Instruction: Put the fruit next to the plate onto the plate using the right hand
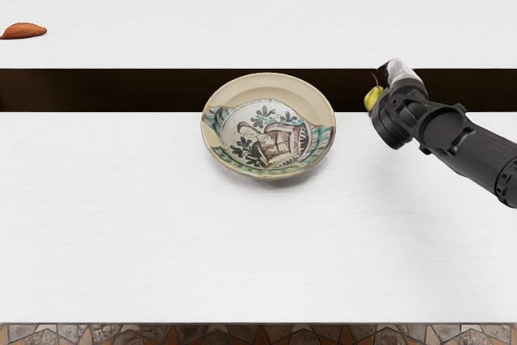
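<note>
Because the right hand [395,76] is seen from behind the wrist and is mostly hidden by the black forearm, it cannot be told whether it is clenched, released or grasping. It is placed right over the fruit [371,99], a small yellow-green piece with a stem; only its left side is seen poking out beside the hand. Contact is likely but not confirmed. The fruit is located at the far edge of the surface [242,232], just right of the plate [325,115], apart from it and not on it. Whether it is lifted or resting cannot be told. The arm is brought in from the right, so a reach-and-grasp step is judged; transfer is not yet done. Nothing is carried by the plate, so a short move left is called for. An orange-brown item [23,31] is seen on the far surface [258,14], well apart, and is judged irrelevant.
</note>
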